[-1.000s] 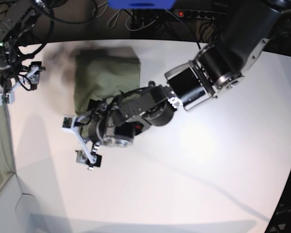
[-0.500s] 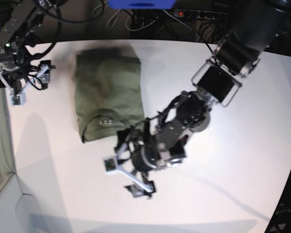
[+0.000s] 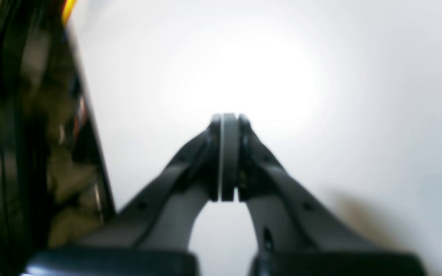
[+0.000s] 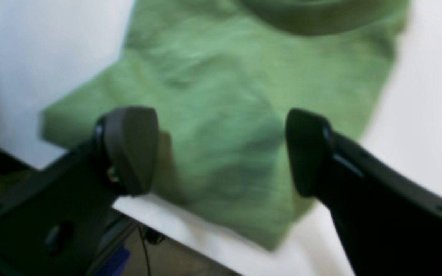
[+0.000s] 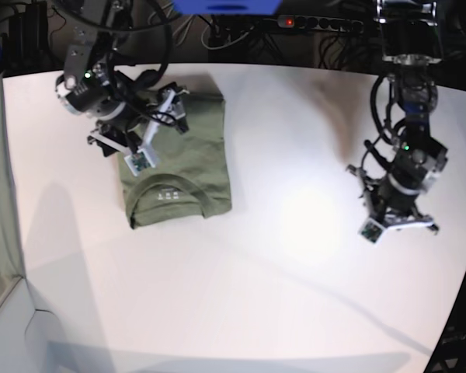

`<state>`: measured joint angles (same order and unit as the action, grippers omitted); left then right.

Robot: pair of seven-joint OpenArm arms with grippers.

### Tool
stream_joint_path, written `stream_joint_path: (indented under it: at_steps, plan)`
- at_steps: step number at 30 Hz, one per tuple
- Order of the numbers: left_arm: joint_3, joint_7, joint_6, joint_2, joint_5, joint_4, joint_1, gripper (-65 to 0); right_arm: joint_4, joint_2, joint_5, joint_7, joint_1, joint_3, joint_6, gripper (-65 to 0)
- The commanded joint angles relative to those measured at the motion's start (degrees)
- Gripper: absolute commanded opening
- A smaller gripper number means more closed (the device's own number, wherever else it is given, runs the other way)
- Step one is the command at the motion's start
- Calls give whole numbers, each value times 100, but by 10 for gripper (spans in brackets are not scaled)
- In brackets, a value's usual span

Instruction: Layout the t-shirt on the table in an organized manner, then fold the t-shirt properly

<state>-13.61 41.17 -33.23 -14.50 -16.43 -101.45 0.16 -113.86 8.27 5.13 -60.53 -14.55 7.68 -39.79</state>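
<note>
Looking down: the t-shirt lies as a compact olive rectangle on the far side of the worktop, collar end toward me, white neck print showing.
Fold state: I judge the folding essentially done — edges look squared, no sleeve sticks out.
Right jaws: the right gripper hangs over the shirt's far half, spread wide with nothing between them; in its wrist view both pads frame green cloth below without pinching it.
Why there: I read that pose as either a last pat-down or a release position over the fabric — I cannot tell whether the tips touch the cloth.
Left jaws: the left gripper has its pads pressed flat together on nothing, above bare white surface.
Why there: it sits well apart from the shirt, near the worktop's edge, which keeps it out of the other arm's way.
Risk: a spread fingertip snagging the top layer on lift-off could undo the fold.
</note>
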Motion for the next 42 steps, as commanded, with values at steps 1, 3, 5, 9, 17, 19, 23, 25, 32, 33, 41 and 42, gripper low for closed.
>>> stream_joint_path:
  at_steps: [1, 3, 5, 9, 17, 19, 23, 25, 32, 33, 41, 42]
  plan:
    - [-209, -104, 22, -31, 47, -207, 50, -650, -91, 21, 98, 238, -97, -131, -21, -117]
    - [-578, -104, 22, -31, 47, -400, 375, -649, -20, 21, 90, 651, -299, -228, -21, -117]
    - [-798, -139, 22, -31, 47, -550, 674, -649, 244, 12, 72, 1047, -361, -236, -21, -116]
    - [-1061, -139, 22, -22, 47, -840, 1148, -649, 920, -111, 63, 1451, -387, -201, -21, -116]
    - [-1334, -148, 22, -22, 47, -1051, 1606, -649, 1720, -375, 98, 2110, -405, -192, -21, -116]
    - [-1378, -148, 22, -22, 47, -1059, 1606, -649, 1756, -383, 98, 2181, -396, -192, -21, -116]
    - [-1501, -148, 22, -22, 56, -1068, 1570, -649, 1228, -383, 98, 2233, -449, -192, -21, -115]
    - [-1589, -148, 22, -22, 65, -1095, 1553, -649, 780, -383, 98, 2216, -475, -192, -21, -115]
    - [-2169, -86, 13, 4, 1119, -1394, 1553, -649, -266, -287, 81, 2181, -633, 238, -21, -114]
    - [-2283, -86, 13, 48, 1330, -1385, 1658, -649, -249, -278, 81, 2181, -677, 423, -21, -114]
    - [-2661, -95, 13, 417, 2377, -1332, 2476, -649, -249, -295, 98, 2242, -1152, 2181, -21, -116]
    - [-2661, -104, 13, 426, 2385, -1332, 2546, -649, -249, -295, 98, 2242, -1240, 2427, -21, -116]
